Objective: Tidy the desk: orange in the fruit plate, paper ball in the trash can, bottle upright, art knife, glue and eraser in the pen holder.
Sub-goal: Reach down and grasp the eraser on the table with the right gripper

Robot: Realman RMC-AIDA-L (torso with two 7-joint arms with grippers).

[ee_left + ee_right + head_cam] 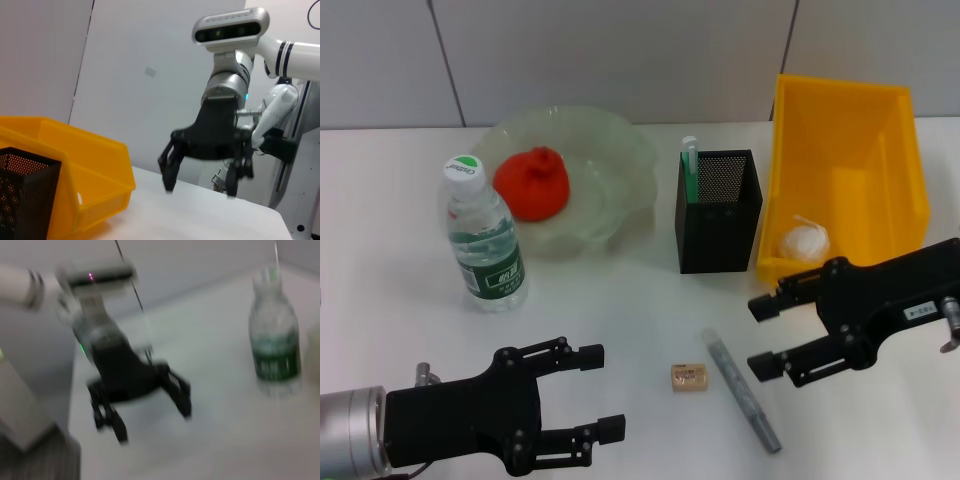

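Note:
The orange (532,183) lies in the glass fruit plate (620,160). To its left the bottle (483,235) stands upright, also seen as the bottle (275,340) in the right wrist view. The paper ball (804,243) rests inside the yellow trash can (850,150). A green stick with a white cap (690,158), seemingly the glue, pokes out of the black mesh pen holder (718,210). On the table lie the tan eraser (688,378) and the grey art knife (740,390). My right gripper (760,337) hangs open just right of the knife. At the near left, my left gripper (601,390) is open and holds nothing.
The left wrist view shows the trash can (75,165), the pen holder (25,195) and the right gripper (200,190) over the white table. The right wrist view shows the left gripper (154,425). A grey wall runs behind the table.

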